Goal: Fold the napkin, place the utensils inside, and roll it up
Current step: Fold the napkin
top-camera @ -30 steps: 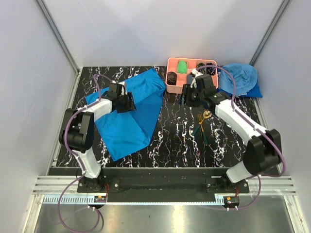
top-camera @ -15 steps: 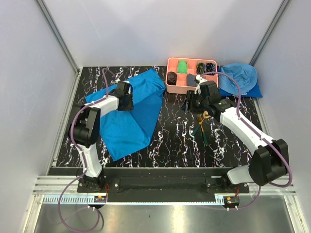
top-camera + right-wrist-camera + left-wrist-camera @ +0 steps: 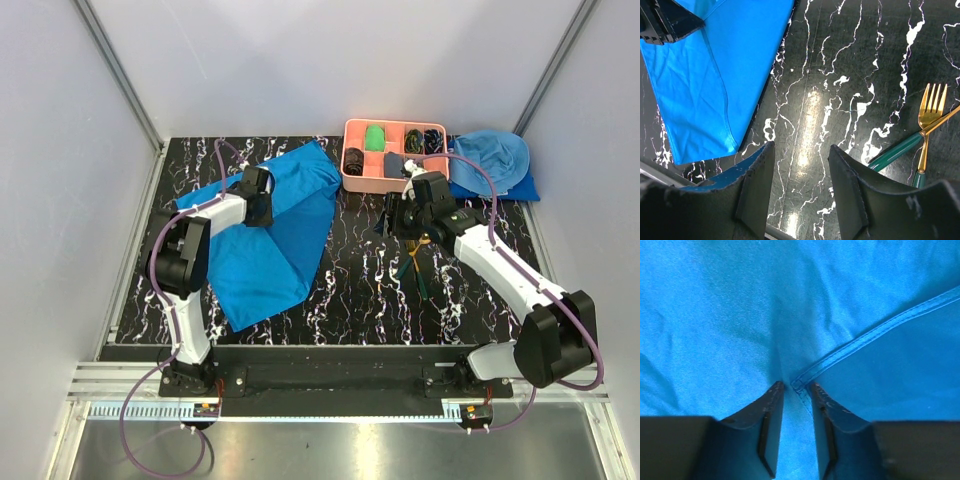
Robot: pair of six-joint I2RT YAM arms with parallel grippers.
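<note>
The royal-blue napkin (image 3: 270,250) lies partly folded on the left of the black marble table. My left gripper (image 3: 258,207) is low over its upper part. In the left wrist view the napkin (image 3: 740,315) fills the frame, and a hemmed corner lies between the tips of the left gripper (image 3: 795,385), whose jaws stand a narrow gap apart. The gold fork (image 3: 930,105) and spoon with green handles (image 3: 895,152) lie crossed on the table right of centre (image 3: 418,258). My right gripper (image 3: 393,218) (image 3: 801,147) is open and empty above bare table, left of the utensils.
A pink compartment tray (image 3: 347,180) with small items stands at the back centre. A sky-blue heap of cloth (image 3: 490,160) lies at the back right. The napkin's right edge (image 3: 705,90) shows in the right wrist view. Grey walls enclose the table.
My right arm has swung from beside the tray toward the near side, closer to the utensils. My left gripper has stayed almost in place over the napkin.
</note>
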